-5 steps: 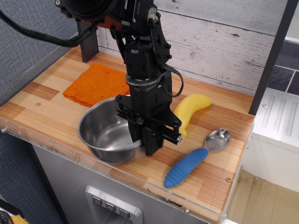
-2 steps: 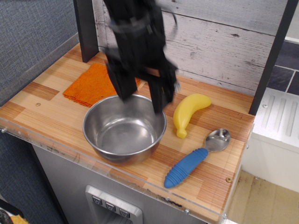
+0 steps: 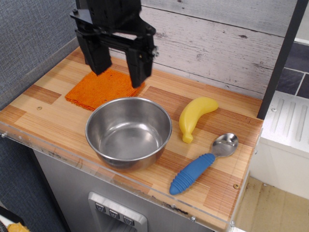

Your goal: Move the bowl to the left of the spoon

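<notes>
So the gripper (image 3: 119, 65) has pulled up and back toward the rear left since a moment ago. It was down at the bowl's right rim a second back, and now it hangs over the orange cloth (image 3: 101, 88), well clear of everything. Its two chunky black fingers (image 3: 139, 67) stand spread apart with nothing between them, so it has let go.

The bowl (image 3: 128, 132) has shifted slightly to the right since a moment ago. It sits upright on the wooden counter (image 3: 43, 108) near the front edge, left of the other items. It's a round stainless-steel thing with a rolled rim and a shiny brushed inside that picks up soft reflections, and it's easily the biggest object there. Its back rim comes just up to the cloth's front corner; I can't tell if they actually touch.

The spoon (image 3: 204, 162) lies to the right of the bowl, apart from it, angled with its polished metal head pointing up-right and its fat, ribbed blue rubbery handle pointing down-left toward the front edge. Between bowl and spoon, a bit further back, there's a smooth yellow plastic banana (image 3: 194, 116), curved, with its blunt lower end near the spoon's head.

The cloth looks coarse and woven, flat on the counter. The countertop is striped light and reddish wood planks, with a clear plastic lip along the front and a whitewashed plank wall (image 3: 227, 43) behind.
</notes>
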You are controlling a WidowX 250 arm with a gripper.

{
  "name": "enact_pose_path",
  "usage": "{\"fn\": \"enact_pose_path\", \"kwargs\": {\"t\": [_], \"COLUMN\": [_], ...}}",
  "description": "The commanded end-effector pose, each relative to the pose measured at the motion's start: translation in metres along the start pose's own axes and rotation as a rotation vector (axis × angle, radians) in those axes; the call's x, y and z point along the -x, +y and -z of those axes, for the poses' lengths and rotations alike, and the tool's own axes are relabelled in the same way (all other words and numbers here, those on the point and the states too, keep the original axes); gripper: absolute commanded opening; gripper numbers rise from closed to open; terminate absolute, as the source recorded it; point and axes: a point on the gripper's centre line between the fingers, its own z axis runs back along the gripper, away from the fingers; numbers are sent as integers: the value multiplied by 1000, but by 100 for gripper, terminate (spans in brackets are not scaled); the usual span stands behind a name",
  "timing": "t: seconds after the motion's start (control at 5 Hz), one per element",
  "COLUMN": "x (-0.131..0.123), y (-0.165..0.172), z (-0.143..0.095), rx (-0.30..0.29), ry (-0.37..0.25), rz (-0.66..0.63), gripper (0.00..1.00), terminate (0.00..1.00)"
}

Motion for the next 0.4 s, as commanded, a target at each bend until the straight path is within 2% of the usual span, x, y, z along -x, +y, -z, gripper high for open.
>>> {"fn": "enact_pose_path", "kwargs": {"t": [0.0,0.2], "x": [-1,2], "y": [11,10], "z": [-8,-12], "rx": [7,25], "ry": [30,71], "rz": [12,-63], "gripper": [100,100], "terminate": [0,0]}}
